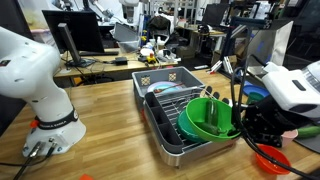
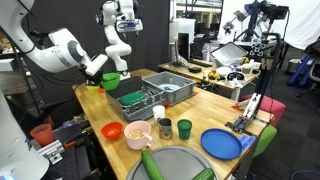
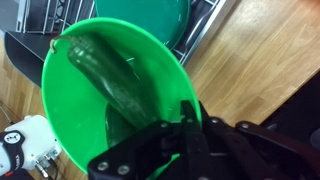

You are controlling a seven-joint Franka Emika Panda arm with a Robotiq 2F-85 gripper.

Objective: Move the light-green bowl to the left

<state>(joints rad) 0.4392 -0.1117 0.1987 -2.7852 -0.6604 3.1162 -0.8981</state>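
Note:
The light-green bowl (image 3: 90, 110) fills the wrist view, with a dark green cucumber-like thing (image 3: 100, 72) lying inside it. My gripper (image 3: 188, 112) is shut on the bowl's rim, one finger inside and one outside. In both exterior views the bowl (image 1: 207, 118) (image 2: 111, 78) hangs tilted from the gripper (image 1: 243, 120) (image 2: 104, 70) at the end of the dish rack, well above the table.
A grey dish rack (image 1: 160, 110) (image 2: 170, 88) holds a darker green flat dish (image 2: 132, 99) (image 3: 150, 15). A pink bowl (image 2: 138, 133), an orange bowl (image 2: 112, 130), three cups (image 2: 164, 125), and a blue plate (image 2: 221, 143) stand on the table. A red bowl (image 1: 270, 158) is below the gripper.

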